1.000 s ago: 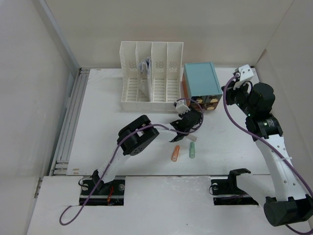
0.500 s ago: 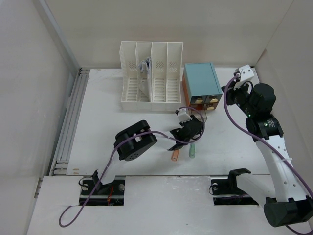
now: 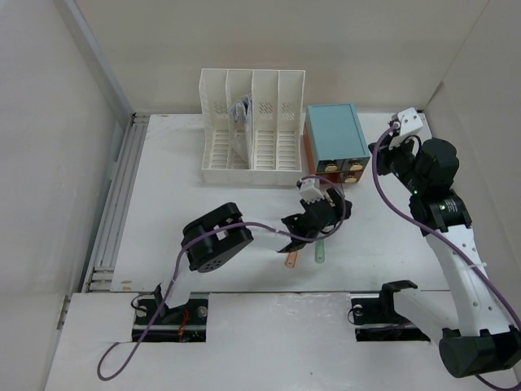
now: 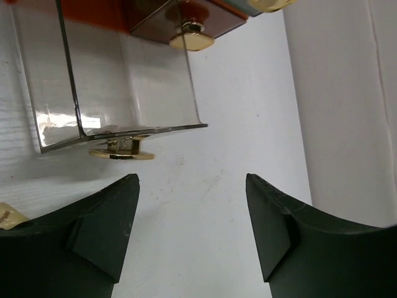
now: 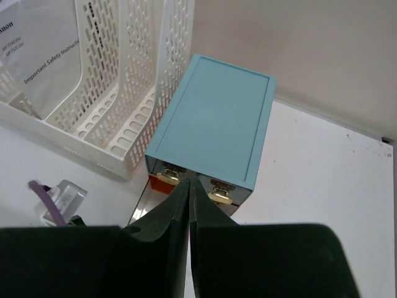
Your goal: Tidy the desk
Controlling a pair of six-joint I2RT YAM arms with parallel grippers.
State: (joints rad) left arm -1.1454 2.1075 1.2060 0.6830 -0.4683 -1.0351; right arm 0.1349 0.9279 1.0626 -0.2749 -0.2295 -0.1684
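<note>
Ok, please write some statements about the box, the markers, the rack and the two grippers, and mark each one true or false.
1. The left gripper is open. True.
2. The right gripper holds a marker. False: it is shut on nothing.
3. The rack holds papers. True.
4. The green marker lies in the rack. False: it lies on the desk, next to the orange marker.
5. A clear drawer of the box is pulled out. True.
</note>
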